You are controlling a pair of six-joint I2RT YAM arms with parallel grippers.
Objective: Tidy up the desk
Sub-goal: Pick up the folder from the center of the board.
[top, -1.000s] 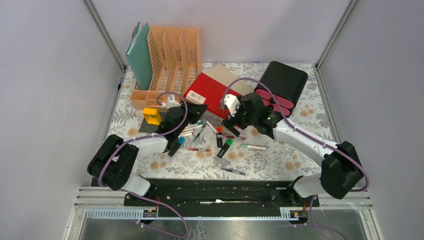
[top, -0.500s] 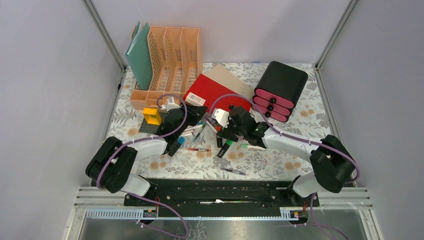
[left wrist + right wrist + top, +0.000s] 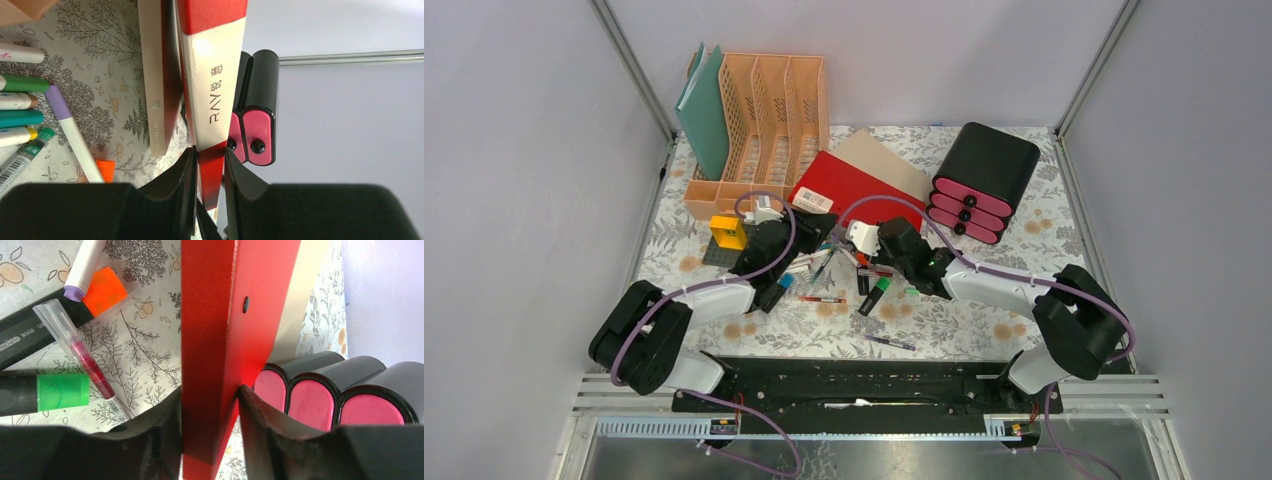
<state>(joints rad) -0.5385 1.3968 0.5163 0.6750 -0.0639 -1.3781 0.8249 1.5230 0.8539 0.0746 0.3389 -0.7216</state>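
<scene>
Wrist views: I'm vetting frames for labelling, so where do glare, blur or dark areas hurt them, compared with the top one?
Left wrist: glare washes the white band of the red book; the left tool is a soft black mass. Right wrist: the right tool is equally dark and blurred, the clear pen sharp. Top external: evenly lit, soft shadows only.

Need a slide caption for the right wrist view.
Right gripper closing on the red book edge, pink-fronted drawers beside it, markers scattered on the desk.
</scene>
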